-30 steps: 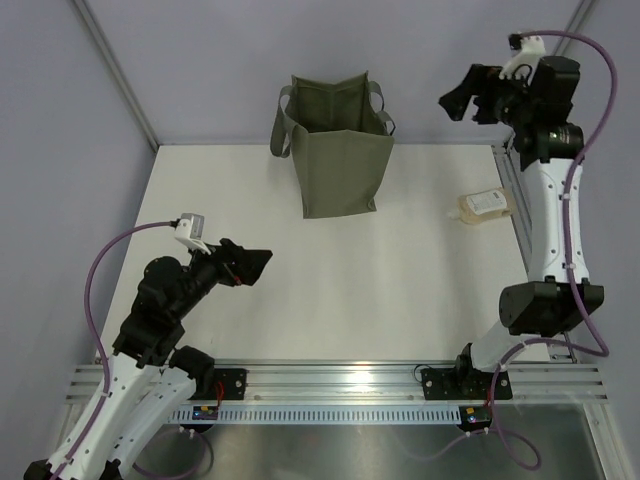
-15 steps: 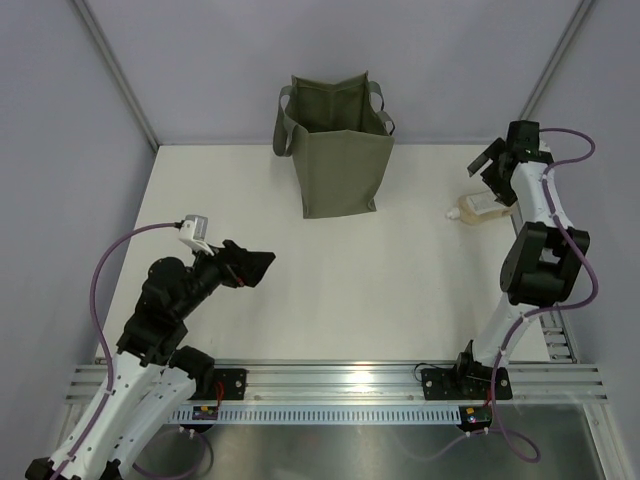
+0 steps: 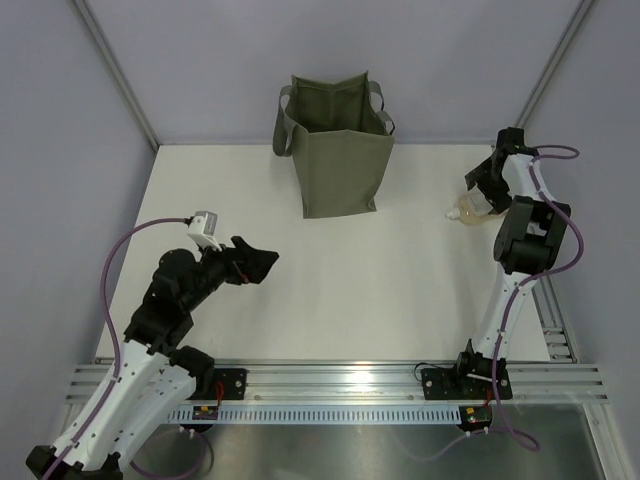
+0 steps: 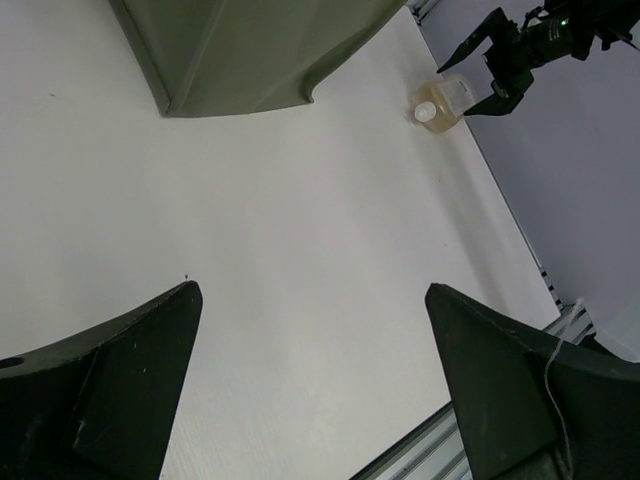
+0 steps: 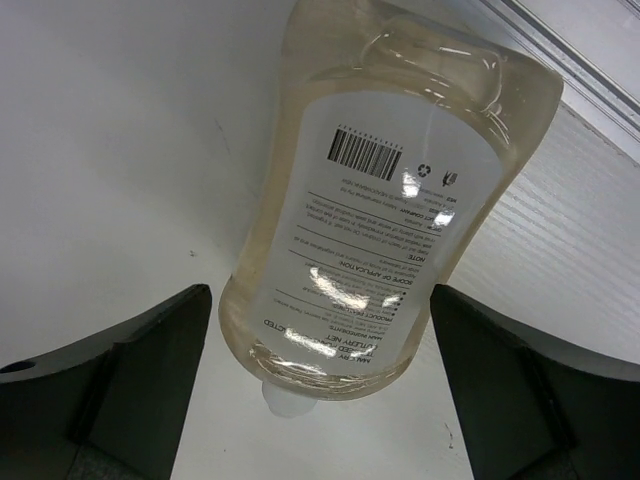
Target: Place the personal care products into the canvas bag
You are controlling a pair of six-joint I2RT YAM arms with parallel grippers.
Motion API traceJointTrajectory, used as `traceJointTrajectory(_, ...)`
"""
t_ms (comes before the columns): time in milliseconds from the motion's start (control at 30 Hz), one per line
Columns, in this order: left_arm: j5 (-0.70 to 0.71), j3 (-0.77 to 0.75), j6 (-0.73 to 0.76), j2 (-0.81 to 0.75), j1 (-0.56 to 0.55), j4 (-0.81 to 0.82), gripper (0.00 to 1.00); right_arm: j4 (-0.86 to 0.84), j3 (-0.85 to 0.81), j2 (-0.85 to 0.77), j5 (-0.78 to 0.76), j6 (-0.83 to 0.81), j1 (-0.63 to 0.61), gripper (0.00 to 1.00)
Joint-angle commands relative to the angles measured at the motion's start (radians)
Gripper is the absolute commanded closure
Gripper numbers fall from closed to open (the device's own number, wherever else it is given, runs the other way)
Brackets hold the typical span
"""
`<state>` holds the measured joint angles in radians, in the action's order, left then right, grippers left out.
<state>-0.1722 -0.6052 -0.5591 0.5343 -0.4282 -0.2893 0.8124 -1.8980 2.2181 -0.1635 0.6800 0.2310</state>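
Note:
The olive-green canvas bag (image 3: 340, 150) stands upright and open at the table's far middle; its lower part also shows in the left wrist view (image 4: 240, 50). A pale amber bottle (image 3: 466, 210) with a white cap lies on its side at the far right of the table. My right gripper (image 3: 484, 186) is open and low over it, and the bottle (image 5: 380, 220) lies between the fingers (image 5: 130, 370), apart from both. My left gripper (image 3: 262, 262) is open and empty above the table's left part (image 4: 311, 290). The bottle (image 4: 445, 100) shows far off in the left wrist view. No other products are in view.
A metal rail (image 3: 520, 215) runs along the table's right edge, right beside the bottle. Grey walls close in the back and sides. The aluminium base rail (image 3: 340, 380) lies along the near edge.
My right arm has swung down from high in the air to the bottle and now straddles it. My left gripper has barely moved.

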Motion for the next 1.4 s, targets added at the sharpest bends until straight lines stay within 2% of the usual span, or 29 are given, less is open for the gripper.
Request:
traceJointTrajectory(0,0.004,-0.011,0.030,0.021,0.005,0.065,0.01,0.036,-0.052,0.034,-0.060,0.044,0.004,0.01)
traceJointTrajectory(233,-0.009,-0.010,0.024,0.039,0.005,0.078,0.01,0.085,-0.119,0.113,-0.064,0.055,0.004,0.01)
traceJointTrajectory(567,-0.010,-0.036,0.004,0.027,0.005,0.058,0.01,0.119,-0.134,0.121,-0.007,0.055,0.027,0.00)
traceJointTrajectory(900,0.019,-0.048,-0.042,-0.065,0.005,-0.005,0.01,0.171,-0.211,0.166,0.061,0.029,0.033,0.01)
traceJointTrajectory(967,0.026,-0.048,-0.051,-0.079,0.005,-0.014,0.01,0.194,-0.236,0.181,0.080,0.007,0.033,0.08)
traceJointTrajectory(1033,0.028,-0.050,-0.055,-0.082,0.005,-0.017,0.01,0.185,-0.230,0.170,0.099,-0.013,0.037,0.25)
traceJointTrajectory(1067,0.028,-0.050,-0.058,-0.083,0.005,-0.019,0.01,0.173,-0.202,0.161,0.128,-0.023,0.041,0.36)
traceJointTrajectory(1100,0.027,-0.051,-0.056,-0.083,0.005,-0.024,0.01,0.162,-0.190,0.155,0.152,-0.064,0.044,0.55)
traceJointTrajectory(1167,0.025,-0.051,-0.055,-0.082,0.005,-0.027,0.01,0.143,-0.184,0.149,0.247,-0.132,0.053,0.72)
traceJointTrajectory(1200,0.026,-0.053,-0.052,-0.080,0.005,-0.033,0.01,0.142,-0.184,0.150,0.289,-0.220,0.054,0.92)
traceJointTrajectory(1233,0.027,-0.054,-0.048,-0.082,0.005,-0.036,0.01,0.145,-0.185,0.150,0.315,-0.233,0.056,1.00)
traceJointTrajectory(1300,0.033,-0.056,-0.038,-0.082,0.005,-0.043,0.01,0.125,-0.141,0.123,0.395,-0.282,0.070,1.00)
traceJointTrajectory(1367,0.033,-0.062,-0.029,-0.080,0.005,-0.050,0.01,0.029,-0.032,0.052,0.553,-0.295,0.100,1.00)
